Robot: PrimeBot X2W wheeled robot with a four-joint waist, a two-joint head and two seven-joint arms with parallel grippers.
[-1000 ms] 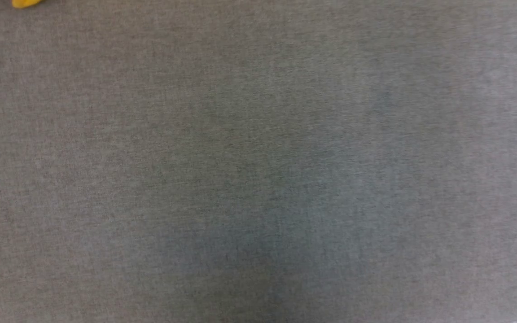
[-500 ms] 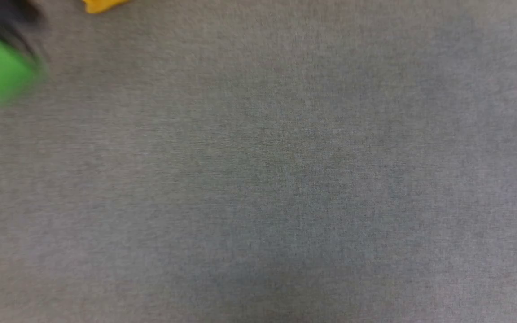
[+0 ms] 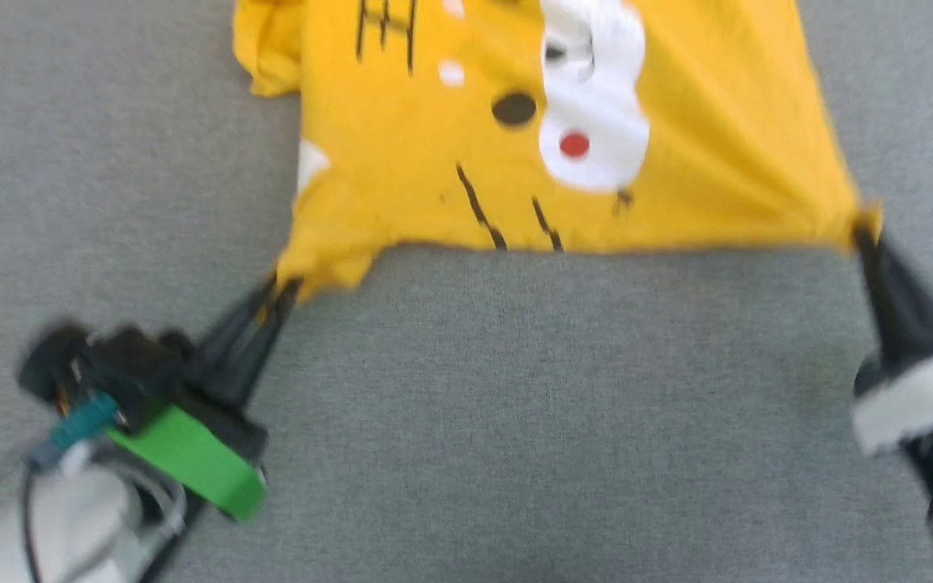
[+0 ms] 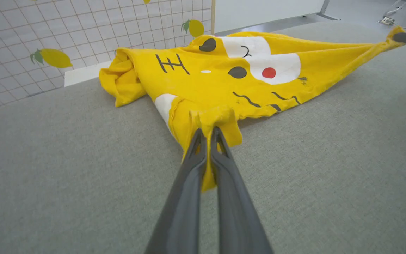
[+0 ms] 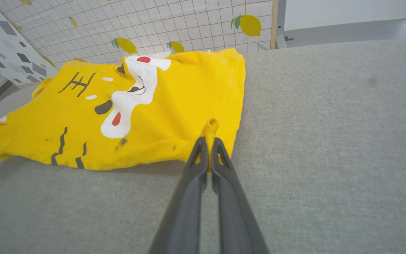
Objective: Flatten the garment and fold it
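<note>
Grey cloth covers the table [image 3: 515, 421], and past its far edge, at 10 o'clock in the left wrist view, stands a white gridded wall panel [image 4: 12, 31] printed with lemons.

From the head view, the garment [image 3: 410, 154], a bright yellow T-shirt, lies print-up across the 12 o'clock part of the table, and its far part runs out of the picture. The left claw [image 3: 279, 293] reaches in from 8 o'clock with its two dark fingers pressed together on the sleeve end at the near left corner. In the left wrist view a bunch of yellow cloth is pinched at the tips and a fold hangs down between the fingers. The right claw [image 3: 862, 233] comes in from 4 o'clock and pinches the near right corner. The right wrist view shows a small peak of cloth poking up past its closed tips.

Between the two corners the side edge runs nearly straight, and creases fan out from the right one. A shadow sits under the side edge in both wrist views, while the far part of the shirt rests on the table.

The print shows a white patch [image 3: 596, 121] with a red dot [image 3: 574, 145], a black oval [image 3: 513, 108] at its 9 o'clock, and two black stripes [image 3: 479, 206] close to the near side edge. One sleeve [image 3: 266, 48] lies crumpled at 11 o'clock. A green band [image 3: 191, 461] wraps the left wrist.
</note>
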